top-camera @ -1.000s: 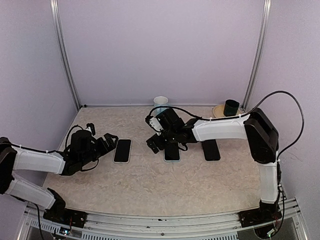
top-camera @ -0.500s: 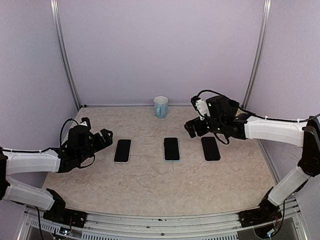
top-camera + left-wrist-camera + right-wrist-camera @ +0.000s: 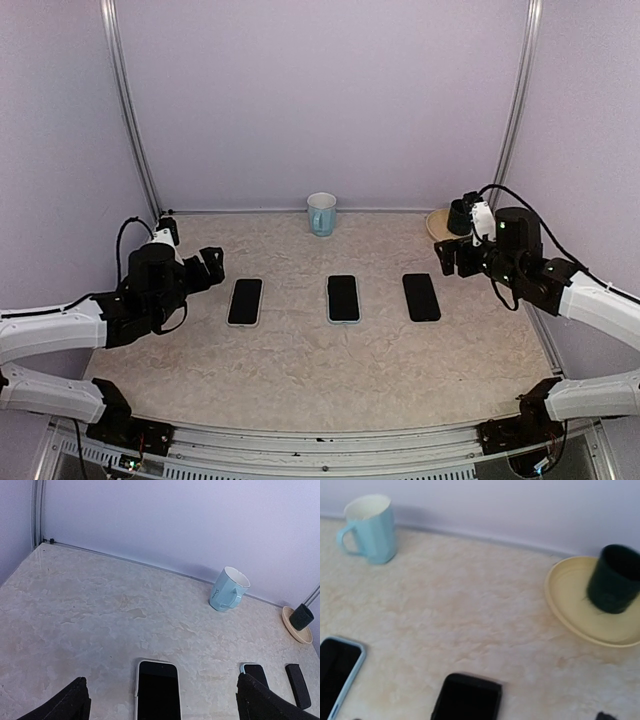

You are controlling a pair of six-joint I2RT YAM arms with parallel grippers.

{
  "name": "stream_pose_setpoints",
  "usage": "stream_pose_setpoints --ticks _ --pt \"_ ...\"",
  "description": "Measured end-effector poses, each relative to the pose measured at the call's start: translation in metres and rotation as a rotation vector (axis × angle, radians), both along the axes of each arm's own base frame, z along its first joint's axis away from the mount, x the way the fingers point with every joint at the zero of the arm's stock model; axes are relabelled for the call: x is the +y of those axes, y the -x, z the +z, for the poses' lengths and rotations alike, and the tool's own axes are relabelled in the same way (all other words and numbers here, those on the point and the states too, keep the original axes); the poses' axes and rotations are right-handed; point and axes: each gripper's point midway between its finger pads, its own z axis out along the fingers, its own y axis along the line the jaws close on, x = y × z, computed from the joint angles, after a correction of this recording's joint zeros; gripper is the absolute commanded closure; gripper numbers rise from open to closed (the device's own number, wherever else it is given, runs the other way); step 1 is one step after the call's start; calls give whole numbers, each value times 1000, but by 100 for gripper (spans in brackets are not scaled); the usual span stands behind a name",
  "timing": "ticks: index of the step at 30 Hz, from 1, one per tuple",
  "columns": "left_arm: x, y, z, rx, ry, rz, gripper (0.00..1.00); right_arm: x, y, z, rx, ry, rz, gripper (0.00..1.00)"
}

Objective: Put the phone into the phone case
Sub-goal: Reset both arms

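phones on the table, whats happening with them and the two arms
Three phones lie flat in a row: the left phone in a white-rimmed case, the middle phone in a light blue case, the right phone plain black. Neither arm touches them. The left fingers and right fingers are open and empty, off to either side.

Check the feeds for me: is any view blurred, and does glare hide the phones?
Top external: sharp, evenly lit, no glare on the middle phone. Left wrist: sharp, mug crisp. Right wrist: soft throughout, dark cup edges smeared.
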Motion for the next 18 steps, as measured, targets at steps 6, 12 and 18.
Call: stream_pose_setpoints --ticks 6,12,18 --pt "8 5 14 -24 -60 19 1 -22 11 13 -47 -20 -91 0" --pt "23 11 38 -85 -69 49 1 -39 19 5 -45 -8 -160 0" --pt "30 10 35 -73 -83 68 1 -50 22 15 -80 -14 -211 0"
